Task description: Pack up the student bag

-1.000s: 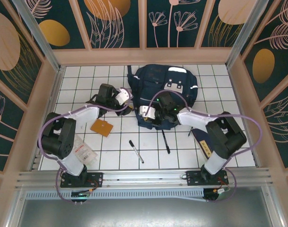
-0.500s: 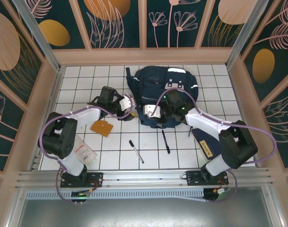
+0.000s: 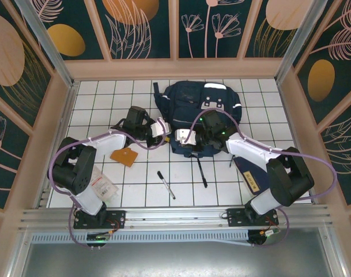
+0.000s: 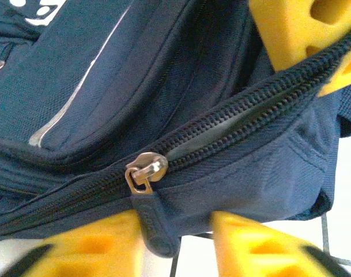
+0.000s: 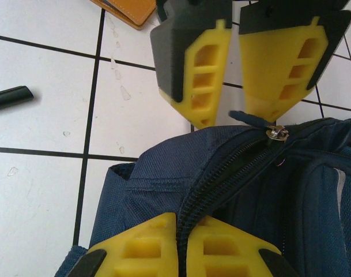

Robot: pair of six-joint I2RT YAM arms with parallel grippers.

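From where I stood, the left gripper (image 4: 184, 245) held its jaws narrow without clamping. They straddled the dark pull tab (image 4: 157, 231) hanging from the slider (image 4: 145, 170) just ahead of its tips: one finger touched the tab, the other stood just apart. Facing it along the zip, the right gripper (image 5: 184, 245) was pinched tight on the student bag (image 3: 201, 98), with the teeth between its fingers. I reckoned that was to keep the cloth taut for the slider. The bag lay beneath both tools.
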